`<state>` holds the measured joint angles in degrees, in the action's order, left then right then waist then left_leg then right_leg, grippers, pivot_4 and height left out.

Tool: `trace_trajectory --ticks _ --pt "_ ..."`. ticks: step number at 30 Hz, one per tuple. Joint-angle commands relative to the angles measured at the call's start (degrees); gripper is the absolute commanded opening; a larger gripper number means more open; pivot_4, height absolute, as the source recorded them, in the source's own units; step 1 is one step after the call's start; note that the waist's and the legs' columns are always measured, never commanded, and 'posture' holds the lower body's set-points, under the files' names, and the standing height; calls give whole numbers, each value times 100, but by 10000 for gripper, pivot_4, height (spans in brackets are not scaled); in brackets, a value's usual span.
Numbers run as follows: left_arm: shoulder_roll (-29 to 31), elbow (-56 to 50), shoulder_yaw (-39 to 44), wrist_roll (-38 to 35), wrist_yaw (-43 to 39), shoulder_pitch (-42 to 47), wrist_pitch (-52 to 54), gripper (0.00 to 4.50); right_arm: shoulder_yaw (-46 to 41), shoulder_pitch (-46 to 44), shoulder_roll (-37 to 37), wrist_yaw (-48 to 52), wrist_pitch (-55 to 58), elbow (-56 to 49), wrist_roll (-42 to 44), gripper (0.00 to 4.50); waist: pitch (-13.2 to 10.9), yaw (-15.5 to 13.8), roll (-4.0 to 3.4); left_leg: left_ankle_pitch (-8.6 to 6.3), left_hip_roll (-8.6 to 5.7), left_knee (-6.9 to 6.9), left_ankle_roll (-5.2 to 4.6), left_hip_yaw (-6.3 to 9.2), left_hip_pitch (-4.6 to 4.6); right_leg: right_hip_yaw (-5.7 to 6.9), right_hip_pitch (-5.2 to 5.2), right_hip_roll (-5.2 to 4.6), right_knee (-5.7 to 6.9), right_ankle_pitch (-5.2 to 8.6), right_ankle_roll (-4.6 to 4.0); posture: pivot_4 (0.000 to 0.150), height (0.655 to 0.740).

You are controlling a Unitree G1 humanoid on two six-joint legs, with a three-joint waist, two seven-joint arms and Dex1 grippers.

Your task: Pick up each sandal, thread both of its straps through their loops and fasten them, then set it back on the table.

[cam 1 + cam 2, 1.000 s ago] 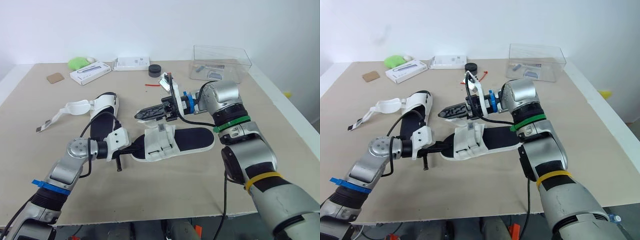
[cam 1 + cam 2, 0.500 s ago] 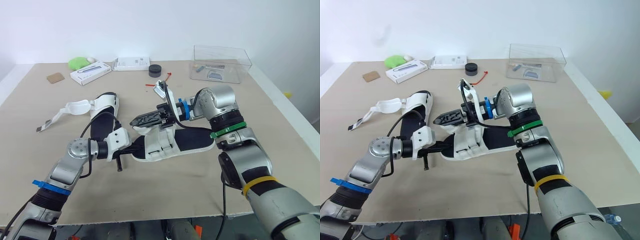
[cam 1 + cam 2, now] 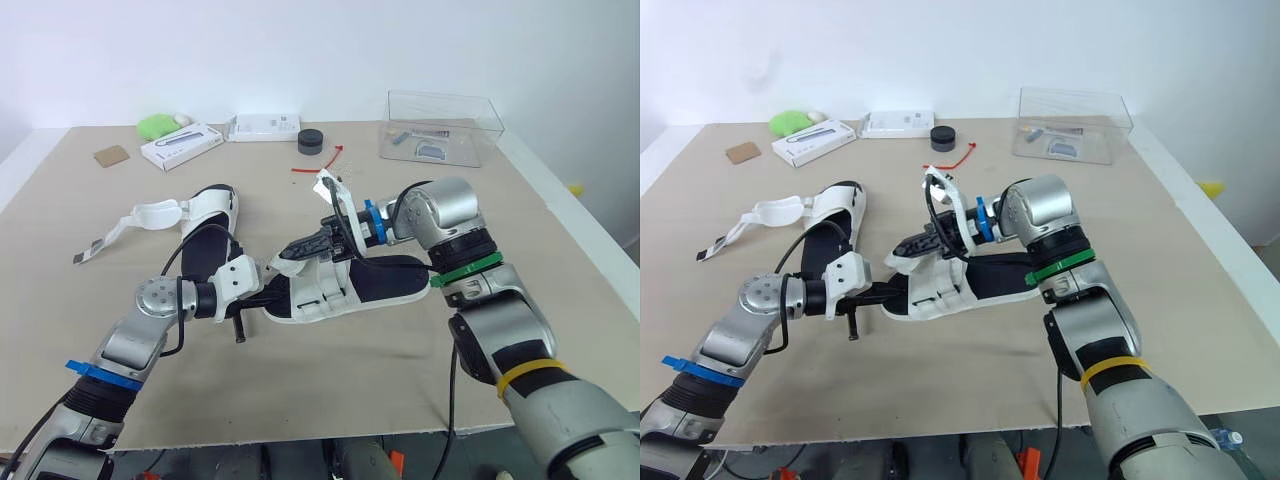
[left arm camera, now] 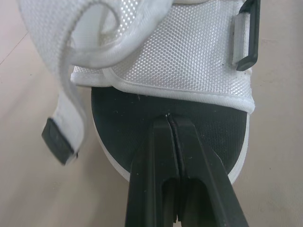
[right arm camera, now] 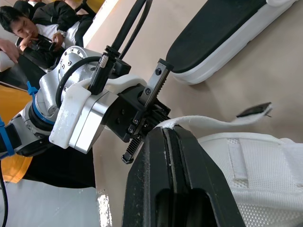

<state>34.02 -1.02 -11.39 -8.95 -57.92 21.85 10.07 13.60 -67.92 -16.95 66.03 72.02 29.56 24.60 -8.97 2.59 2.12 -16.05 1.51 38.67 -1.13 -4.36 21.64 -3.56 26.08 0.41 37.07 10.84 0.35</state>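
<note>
right gripper (image 3: pixel 902 250) now lower, clamped on the sandal's (image 3: pixel 385 280) strap (image 5: pixel 213 124); left gripper (image 4: pixel 168 118) closed, tips at its toe end

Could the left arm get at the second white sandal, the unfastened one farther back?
Probably not yet: the left gripper is resting shut on one end of the near white sandal with a black footbed. The unfastened white sandal lies right beside it, the left wrist between.

On the surface (image 3: pixel 330 385), one sandal (image 3: pixel 390 280) lies mid-front, the left pincer (image 3: pixel 268 291) resting shut on its left end and the right pincer (image 3: pixel 300 247) on its strap (image 5: pixel 213 124). The other sandal (image 3: pixel 205 235) lies behind-left; a box (image 3: pixel 440 125) sits back right.
</note>
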Motion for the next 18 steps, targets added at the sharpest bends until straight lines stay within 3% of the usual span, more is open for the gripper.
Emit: trace_trajectory --ticks 1,7,12,13,15,18 --pt "-5 193 -92 144 36 -15 77 0 -228 -80 -103 34 -113 -225 181 1051 0 0 0 0 0 0 0 0 0 0 0 0 0 0 0 1500 7261" --pt "2 201 -95 143 19 -6 72 0 -706 74 -297 5 -320 -592 457 1051 0 -5 0 0 0 0 0 2 0 1 0 0 0 0 0 1500 7261" --pt "30 190 -83 140 -3 -26 76 0 -1010 644 -414 -166 -1351 -1514 420 1051 0 -1 0 0 0 -1 0 0 1 -1 -1 -1 -2 2 4 1500 7261" --pt "44 192 -78 140 -13 -29 74 0 -805 1003 -542 -24 -2072 -2031 185 1051 0 -4 0 0 0 -1 0 -1 1 -3 0 -2 -2 2 5 1500 7261" --pt "62 206 -69 134 -29 -24 77 0 -460 1909 -624 111 -4545 -2998 -560 1051 4 -19 6 0 0 -3 0 13 6 3 -1 -1 -5 9 15 1500 7261" --pt "62 230 -68 135 -45 -11 77 0 -107 2485 -710 304 -7967 -2936 -1493 1051 0 -2 -1 -6 0 -4 8 24 8 3 -2 11 -5 37 57 1500 7261"
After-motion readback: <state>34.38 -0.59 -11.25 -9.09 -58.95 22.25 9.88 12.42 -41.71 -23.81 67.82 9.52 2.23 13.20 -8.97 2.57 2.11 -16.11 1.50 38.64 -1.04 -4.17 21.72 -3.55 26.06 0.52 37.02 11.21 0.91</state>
